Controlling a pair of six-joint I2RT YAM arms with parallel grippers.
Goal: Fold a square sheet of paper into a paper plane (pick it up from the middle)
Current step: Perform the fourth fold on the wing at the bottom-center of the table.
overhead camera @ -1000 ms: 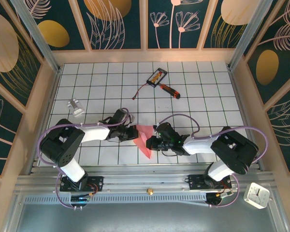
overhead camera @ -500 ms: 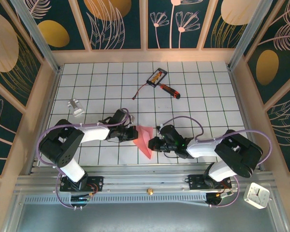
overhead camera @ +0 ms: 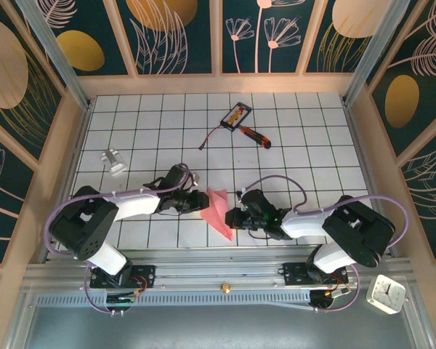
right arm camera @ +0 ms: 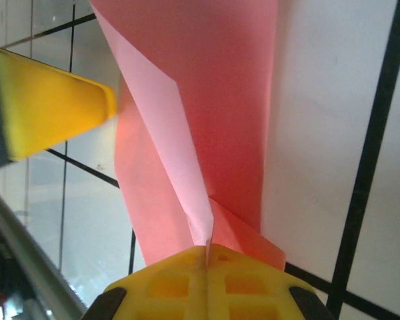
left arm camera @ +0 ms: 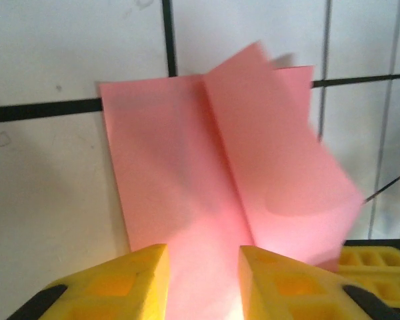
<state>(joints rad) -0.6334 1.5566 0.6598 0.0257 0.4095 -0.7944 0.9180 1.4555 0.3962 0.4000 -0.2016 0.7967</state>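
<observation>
Mid-fold, our right claw [right arm camera: 207,252] pinches the paper plane [overhead camera: 216,209], left claw [left arm camera: 203,252] released astride it; next, we judge, comes pressing the raised wing flat.

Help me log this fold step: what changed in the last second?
The left gripper opened its jaws, letting go of the folded pink paper, and one flap lifted. The right gripper slid slightly to the right, staying shut on the paper's edge. The screwdriver and card stayed put.
</observation>
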